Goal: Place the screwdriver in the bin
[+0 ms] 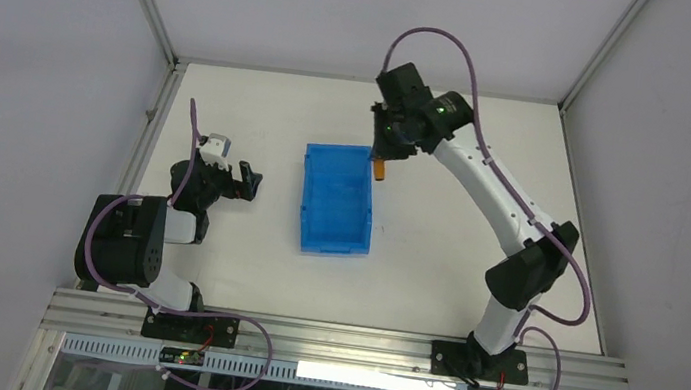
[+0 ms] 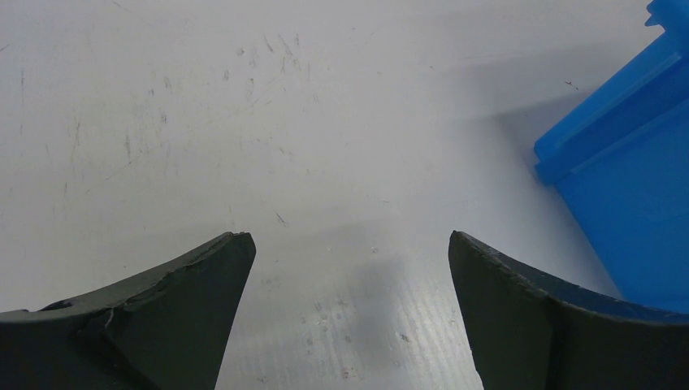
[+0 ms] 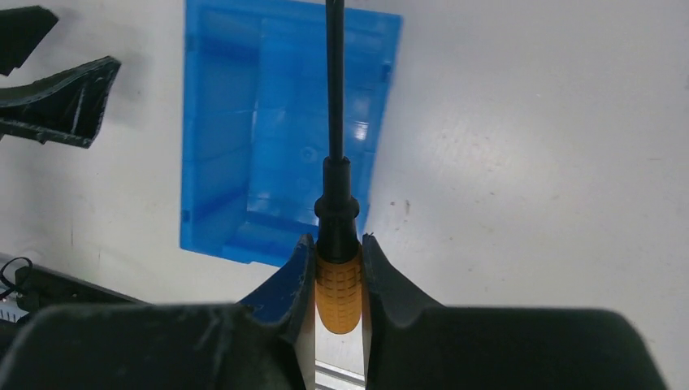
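The bin (image 1: 338, 199) is a bright blue tray in the middle of the table; it also shows in the right wrist view (image 3: 268, 138) and at the right edge of the left wrist view (image 2: 634, 162). My right gripper (image 1: 386, 150) is shut on the screwdriver (image 3: 337, 284), its orange handle pinched between the fingers and its dark shaft pointing out over the bin's right wall. In the top view the orange handle (image 1: 380, 169) hangs just past the bin's far right corner. My left gripper (image 1: 248, 180) is open and empty, left of the bin, over bare table (image 2: 349, 244).
White walls and metal frame rails enclose the table (image 1: 479, 223). The aluminium rail (image 1: 332, 340) with both arm bases runs along the near edge. The right arm's purple cable (image 1: 461, 54) loops above its wrist.
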### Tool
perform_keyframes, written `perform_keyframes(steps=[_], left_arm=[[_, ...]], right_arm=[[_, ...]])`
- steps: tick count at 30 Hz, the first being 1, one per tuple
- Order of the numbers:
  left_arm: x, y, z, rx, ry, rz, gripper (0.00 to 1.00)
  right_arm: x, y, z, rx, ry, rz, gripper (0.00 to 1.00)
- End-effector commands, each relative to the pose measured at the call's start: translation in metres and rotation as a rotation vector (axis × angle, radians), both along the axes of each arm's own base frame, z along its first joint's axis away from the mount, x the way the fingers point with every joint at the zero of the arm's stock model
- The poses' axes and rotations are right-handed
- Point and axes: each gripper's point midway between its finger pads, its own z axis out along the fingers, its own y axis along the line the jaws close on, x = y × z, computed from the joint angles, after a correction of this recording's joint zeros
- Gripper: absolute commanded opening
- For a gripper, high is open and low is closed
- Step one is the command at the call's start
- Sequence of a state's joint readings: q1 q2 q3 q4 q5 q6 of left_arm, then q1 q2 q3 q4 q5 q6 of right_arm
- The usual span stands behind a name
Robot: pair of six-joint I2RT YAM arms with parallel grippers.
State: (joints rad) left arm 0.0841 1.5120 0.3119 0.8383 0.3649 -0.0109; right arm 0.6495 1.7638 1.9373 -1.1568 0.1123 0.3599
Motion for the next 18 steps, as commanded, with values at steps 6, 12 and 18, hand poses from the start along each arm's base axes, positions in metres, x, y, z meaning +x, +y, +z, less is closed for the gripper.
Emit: perform_keyframes(steps=[6,12,18], left_arm=[[0.015,-0.002,0.025,0.009,-0.097,-0.004,0.99],[0.015,-0.001,0.025,0.009,-0.097,-0.003,0.99],[0.015,-0.001,0.025,0.01,-0.098,-0.003,0.99]], right_arm=[[-0.01,0.084,-0.048,0.002,-0.039,0.041,0.0],[-0.023,0.098,-0.124,-0.058,0.071,0.047,0.0],[-0.034,0.107,-0.168,-0.1,0.109,0.044,0.0]])
